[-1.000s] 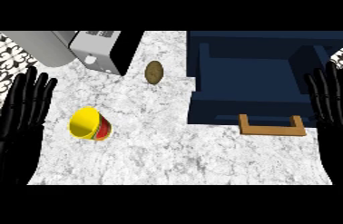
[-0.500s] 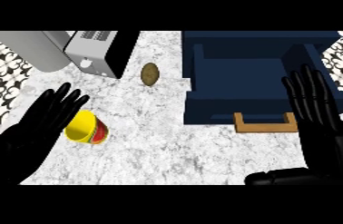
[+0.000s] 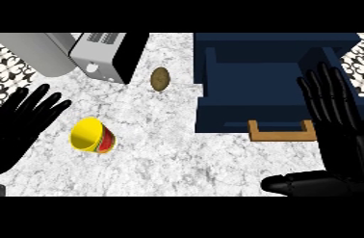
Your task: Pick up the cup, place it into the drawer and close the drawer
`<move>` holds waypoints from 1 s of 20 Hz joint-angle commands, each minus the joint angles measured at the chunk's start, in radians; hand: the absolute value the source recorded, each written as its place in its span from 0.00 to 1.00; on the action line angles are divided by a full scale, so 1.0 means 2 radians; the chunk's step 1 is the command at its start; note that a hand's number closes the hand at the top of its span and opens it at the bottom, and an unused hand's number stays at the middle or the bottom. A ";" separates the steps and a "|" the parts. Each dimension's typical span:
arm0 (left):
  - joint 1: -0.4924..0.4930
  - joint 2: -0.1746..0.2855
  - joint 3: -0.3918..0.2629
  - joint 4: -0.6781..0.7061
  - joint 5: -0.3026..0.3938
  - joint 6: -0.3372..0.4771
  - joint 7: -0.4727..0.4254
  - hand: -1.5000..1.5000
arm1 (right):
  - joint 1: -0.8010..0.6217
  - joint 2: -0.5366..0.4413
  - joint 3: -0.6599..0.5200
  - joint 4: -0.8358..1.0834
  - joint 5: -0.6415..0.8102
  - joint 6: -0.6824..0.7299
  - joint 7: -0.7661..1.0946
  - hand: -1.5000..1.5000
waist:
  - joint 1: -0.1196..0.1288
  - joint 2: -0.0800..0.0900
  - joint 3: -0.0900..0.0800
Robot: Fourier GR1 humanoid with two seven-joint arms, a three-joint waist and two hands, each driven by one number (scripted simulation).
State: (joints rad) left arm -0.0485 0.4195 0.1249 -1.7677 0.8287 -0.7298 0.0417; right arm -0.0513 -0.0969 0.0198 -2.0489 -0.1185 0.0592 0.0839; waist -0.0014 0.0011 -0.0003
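Open at 9 o'clock, fingers spread and holding nothing: left hand [image 3: 25,124], moved in from the worktop [image 3: 163,150] edge over the past second and now just beside the cup [image 3: 93,136]. No contact visible yet.

Standing upright immediately at 3 o'clock of that hand: the yellow cup with its red band, mouth facing up, nothing visible inside. Not shifted on the marble during the approach.

Open too, at 3 o'clock of the scene, fingers straight and pointing to 12, thumb out toward 9: right hand [image 3: 334,121], brought in from the right edge to overlap the drawer's right side.

Pulled fully out at 1 o'clock: the navy drawer [image 3: 220,119], wooden handle [image 3: 280,134] facing 6 o'clock, nothing seen in it.

Judged from this: reach under way, grasp, transfer and closing all still to come; right hand likely staged for the push on the drawer front.

Further out, toward 12: a brown oval object [image 3: 160,79]; toward 11, a toaster [image 3: 107,59].
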 commanded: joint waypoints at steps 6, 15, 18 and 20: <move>-0.045 -0.001 0.023 0.052 0.013 -0.029 0.035 0.00 | -0.031 0.005 -0.011 0.012 -0.004 0.000 0.021 0.00 | 0.001 0.000 0.000; -0.026 -0.039 0.028 0.065 -0.052 -0.029 0.028 0.00 | -0.051 0.002 -0.019 0.009 0.007 -0.003 0.037 0.00 | 0.001 -0.001 0.000; -0.016 -0.040 0.040 0.066 -0.058 -0.038 0.029 0.00 | 0.000 0.015 -0.003 -0.016 0.015 0.002 0.015 0.00 | 0.000 -0.001 0.000; -0.043 -0.013 0.061 0.148 -0.069 -0.084 0.011 0.00 | -0.036 0.011 -0.012 0.010 0.008 0.003 0.013 0.00 | 0.000 0.000 0.000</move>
State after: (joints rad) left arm -0.1021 0.3630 0.2087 -1.5954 0.7192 -0.8236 0.0864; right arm -0.0899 -0.0695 0.0139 -2.0454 -0.0913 0.0598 0.1099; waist -0.0006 -0.0001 -0.0001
